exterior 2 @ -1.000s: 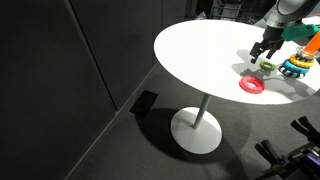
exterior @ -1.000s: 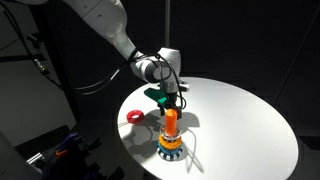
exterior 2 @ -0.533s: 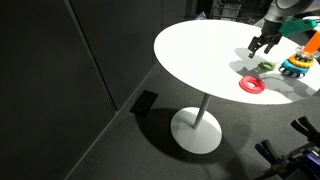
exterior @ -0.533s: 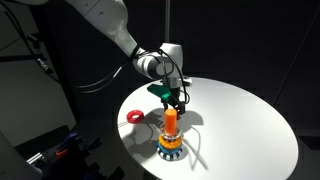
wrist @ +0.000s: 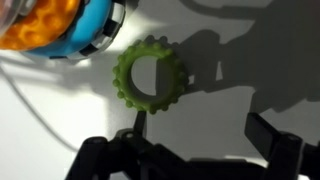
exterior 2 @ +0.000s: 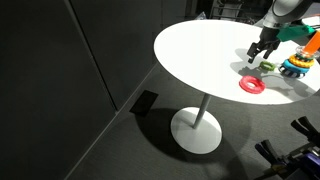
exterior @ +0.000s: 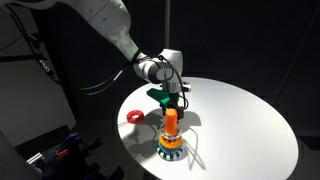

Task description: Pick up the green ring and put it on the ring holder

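The green ring [wrist: 150, 104] lies flat on the white counter [wrist: 60, 110]. Its outer edge is notched like a cog, and through its hole the counter shows bare. In the wrist view the tool [wrist: 198, 128] comes in from the bottom edge with its two dark fingers spread wide and nothing between them. The finger [wrist: 135, 138] on the left of that view ends just below the ring's lower rim; whether it touches cannot be told. The other finger stands well off to the side, over the counter and its own shadow.

The ring holder [wrist: 90, 35] fills the top left corner of the wrist view, near the ring but apart from it. Its blue band is visible, along with a white band carrying dark marks too blurred to read, and an orange part above.

In an exterior view the tool [exterior 2: 258, 60] hangs low over the counter [exterior 2: 200, 50], with the green ring [exterior 2: 267, 67] just beside its tips. The flat red ring [exterior 2: 243, 85] lies nearer the counter's edge, and the ring holder [exterior 2: 297, 66] stands at the frame's border.

In an exterior view the ring holder [exterior: 170, 140] stands upright near the front rim of the round counter [exterior: 240, 120], its orange peg bare. The tool [exterior: 176, 100] sits just behind and above it, and the red ring [exterior: 129, 118] lies off to one side.
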